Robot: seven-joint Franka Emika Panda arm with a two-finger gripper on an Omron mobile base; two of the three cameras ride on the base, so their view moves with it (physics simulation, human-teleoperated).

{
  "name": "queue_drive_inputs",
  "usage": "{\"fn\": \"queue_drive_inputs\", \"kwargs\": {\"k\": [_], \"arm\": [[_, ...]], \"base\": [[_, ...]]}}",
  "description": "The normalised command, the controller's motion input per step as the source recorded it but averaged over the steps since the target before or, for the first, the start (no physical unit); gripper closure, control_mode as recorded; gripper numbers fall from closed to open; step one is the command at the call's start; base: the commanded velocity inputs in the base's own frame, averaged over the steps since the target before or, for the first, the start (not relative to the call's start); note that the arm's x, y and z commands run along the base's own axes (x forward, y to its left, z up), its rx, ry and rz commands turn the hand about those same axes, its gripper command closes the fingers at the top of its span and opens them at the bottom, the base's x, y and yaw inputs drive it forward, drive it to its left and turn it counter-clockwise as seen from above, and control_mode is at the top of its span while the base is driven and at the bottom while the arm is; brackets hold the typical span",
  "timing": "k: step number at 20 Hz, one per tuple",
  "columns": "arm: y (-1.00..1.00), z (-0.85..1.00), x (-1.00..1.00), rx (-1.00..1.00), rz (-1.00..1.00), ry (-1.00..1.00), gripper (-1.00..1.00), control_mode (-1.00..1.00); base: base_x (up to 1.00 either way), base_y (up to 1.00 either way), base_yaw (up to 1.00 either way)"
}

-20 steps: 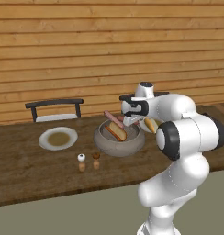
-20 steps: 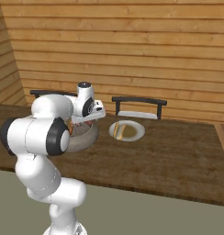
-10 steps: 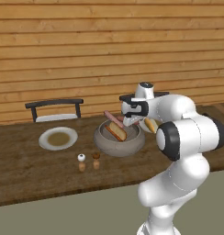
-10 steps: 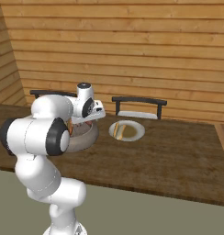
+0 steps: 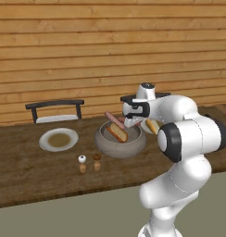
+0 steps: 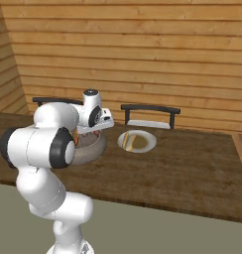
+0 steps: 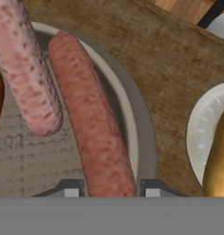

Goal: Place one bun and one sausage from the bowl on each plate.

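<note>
Wooden table [image 5: 22,180] carries everything; chairs behind its far edge. Grey bowl [image 5: 120,143] sits near mid-table, toward the far edge. One plate [image 5: 59,139] lies to the bowl's left in the left base view, bare of food. Other plate [image 6: 137,141] lies on the bowl's opposite side, a bun [image 6: 126,141] already on it; same plate's white rim [image 7: 203,133] and bun edge show at the right of the hand view.

Second bun [image 5: 117,133] rests inside the bowl, leaning toward the middle.

Two sausages in the bowl. Paler sausage [image 7: 26,73] lies further in. Redder sausage [image 7: 93,124] lies along the bowl's inner wall, on the side nearest the bun-bearing plate.

Gripper [image 7: 110,189] is down over that rim. Redder sausage runs lengthwise straight away from the hand, its near end between the two fingertips [image 7: 70,188], long axis across the closing direction. Tips appear to flank it closely; whether they have fully clamped I cannot tell.

Judgement: grasp on the redder sausage in progress; lift, then a short carry over the rim to the adjacent plate.
</note>
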Motion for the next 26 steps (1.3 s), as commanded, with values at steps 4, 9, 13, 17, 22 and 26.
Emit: {"fn": "queue_drive_inputs", "kwargs": {"k": [4, 9, 13, 17, 22, 26], "arm": [[0.00, 0.00, 0.00, 0.00, 0.00, 0.00, 1.00, -1.00], [-0.21, 0.15, -0.21, 0.00, -0.04, 0.00, 1.00, -1.00], [-0.69, 0.26, -0.60, 0.02, -0.23, 0.00, 1.00, -1.00], [-0.94, 0.03, -0.39, 0.00, -0.35, 0.00, 1.00, -1.00], [-0.92, 0.02, -0.05, 0.00, -0.42, 0.00, 1.00, -1.00], [-0.92, 0.06, 0.12, 0.03, -0.30, 0.06, 1.00, -1.00]], "base": [[0.00, 0.00, 0.00], [0.00, 0.00, 0.00], [0.00, 0.00, 0.00], [0.00, 0.00, 0.00], [0.00, 0.00, 0.00], [0.00, 0.00, 0.00]]}}
